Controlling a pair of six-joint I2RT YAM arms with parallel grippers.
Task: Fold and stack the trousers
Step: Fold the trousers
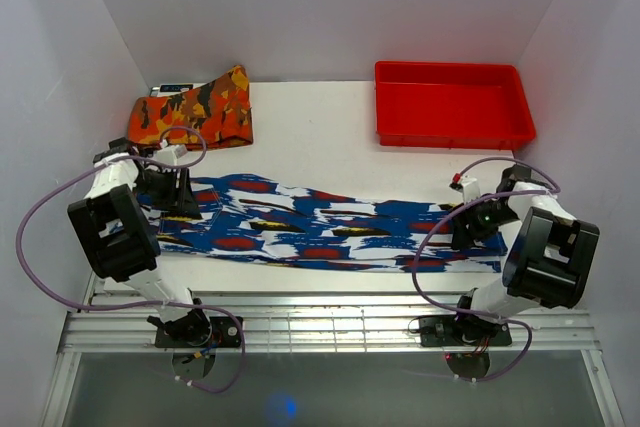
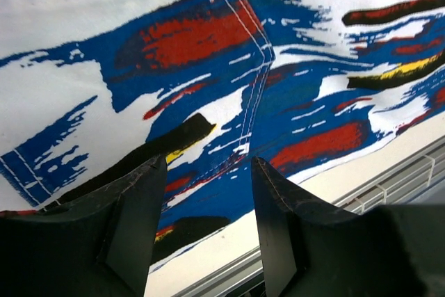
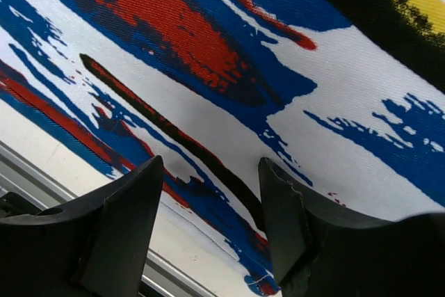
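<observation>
- Both pairs of jaws stand open with nothing between them. The left jaws are over the left end of the trousers (image 1: pixel 330 227) and the right jaws over the right end. We cannot tell whether the tips touch the cloth.
- We see the trousers spread flat as one long band along the near edge of the counter (image 1: pixel 320 137), running almost from its left edge to its right edge.
- We judge the band narrow enough for one leg to lie on the other, so the lengthwise fold looks done. The left wrist view shows a stitched seam and an overlapping layer, which fits that reading.
- No crosswise fold shows. The band lies at full length, so we reckon the task is well under halfway.
- Left to do, as we read it: bring one end over the other, perhaps fold once more into a compact packet, then stack it.
- A folded orange and black garment (image 1: pixel 195 112) lies at the far left corner, and we take it for the likely base of the stack.
- A red tray (image 1: pixel 452 135) sits at the far right corner, well apart from the trousers.
</observation>
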